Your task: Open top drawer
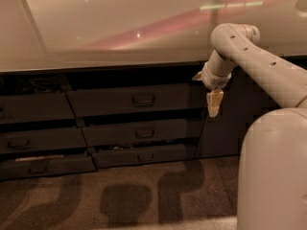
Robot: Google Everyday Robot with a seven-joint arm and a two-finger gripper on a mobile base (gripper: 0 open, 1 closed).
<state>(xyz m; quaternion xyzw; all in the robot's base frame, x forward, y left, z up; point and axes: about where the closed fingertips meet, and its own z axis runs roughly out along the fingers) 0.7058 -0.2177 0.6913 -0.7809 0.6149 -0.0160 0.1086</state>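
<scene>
The top drawer (110, 100) is the widest dark grey front in the middle stack, just under the counter edge, with a small black loop handle (143, 99) at its centre. A dark gap runs above it. My gripper (214, 104) hangs pointing down from the white arm (249, 56), just past the drawer's right end and level with its front. It is well to the right of the handle and holds nothing that I can see.
Two shallower drawer fronts (139, 133) sit below the top one. Another stack of drawers (38, 138) is at the left. A pale countertop (120, 28) overhangs everything. A dark cabinet panel (230, 128) stands behind the gripper. My white body (273, 171) fills the lower right. The floor is speckled (120, 200).
</scene>
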